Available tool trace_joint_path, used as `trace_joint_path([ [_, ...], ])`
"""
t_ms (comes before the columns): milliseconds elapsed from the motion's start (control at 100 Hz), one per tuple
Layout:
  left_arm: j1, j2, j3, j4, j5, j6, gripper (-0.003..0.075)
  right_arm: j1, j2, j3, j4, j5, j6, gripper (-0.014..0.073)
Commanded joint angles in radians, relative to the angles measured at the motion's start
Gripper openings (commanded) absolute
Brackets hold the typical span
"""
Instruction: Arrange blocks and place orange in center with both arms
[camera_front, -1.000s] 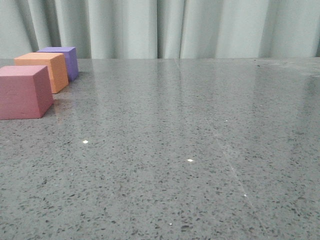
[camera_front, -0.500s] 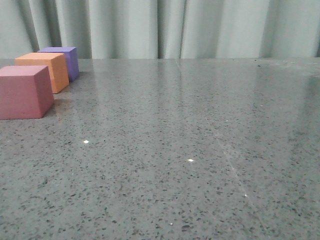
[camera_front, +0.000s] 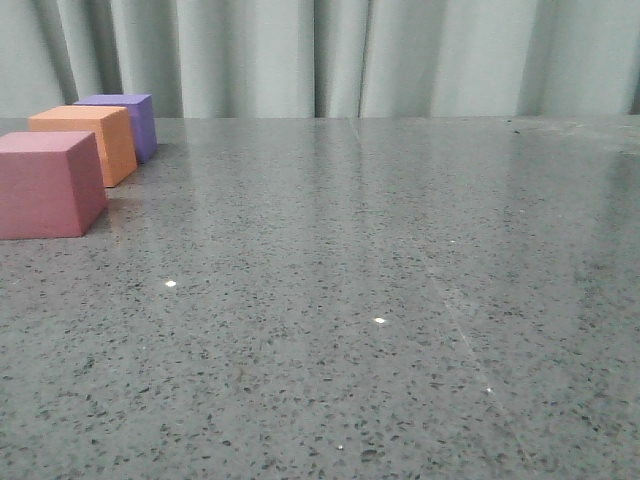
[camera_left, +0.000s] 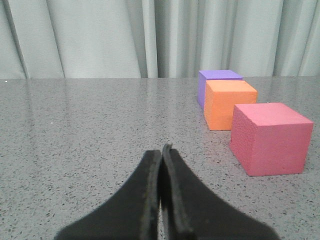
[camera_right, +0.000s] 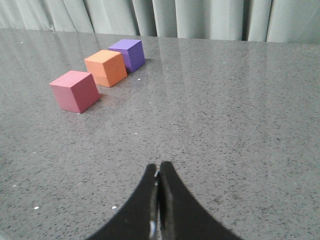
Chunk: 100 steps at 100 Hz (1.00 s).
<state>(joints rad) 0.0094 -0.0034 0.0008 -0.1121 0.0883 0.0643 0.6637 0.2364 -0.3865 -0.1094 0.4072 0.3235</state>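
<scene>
Three cubes stand in a row at the table's far left in the front view: the pink cube (camera_front: 45, 185) nearest, the orange cube (camera_front: 90, 140) in the middle, the purple cube (camera_front: 128, 122) farthest. The left wrist view shows the same row: pink cube (camera_left: 270, 137), orange cube (camera_left: 229, 104), purple cube (camera_left: 215, 82). My left gripper (camera_left: 162, 149) is shut and empty, well short of the cubes. The right wrist view shows the pink cube (camera_right: 75, 91), orange cube (camera_right: 106, 67) and purple cube (camera_right: 128, 54). My right gripper (camera_right: 158, 166) is shut and empty, far from them. Neither gripper shows in the front view.
The grey speckled table (camera_front: 380, 280) stretches wide to the right of the cubes. A pale green curtain (camera_front: 330, 55) hangs behind the table's far edge.
</scene>
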Motion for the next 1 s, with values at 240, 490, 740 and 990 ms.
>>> trace_joint_path([
  [240,-0.005,-0.034,0.021,-0.001,-0.073,-0.007,-0.0019,-0.312,0.012,0.122,-0.015,-0.209,-0.01,-0.0122],
  [490,-0.005,-0.034,0.021,-0.001,-0.073,-0.007,-0.0019,-0.546,-0.001,0.345,-0.015,-0.572,-0.012,-0.0122],
  [740,-0.005,-0.034,0.021,-0.001,-0.073,-0.007,-0.0019,-0.588,-0.19,0.409,-0.028,-0.443,-0.015,-0.0122],
  [990,-0.005,-0.034,0.021,-0.001,-0.071,-0.007,-0.0019,-0.593,-0.261,0.409,-0.034,-0.337,-0.015,-0.0122],
])
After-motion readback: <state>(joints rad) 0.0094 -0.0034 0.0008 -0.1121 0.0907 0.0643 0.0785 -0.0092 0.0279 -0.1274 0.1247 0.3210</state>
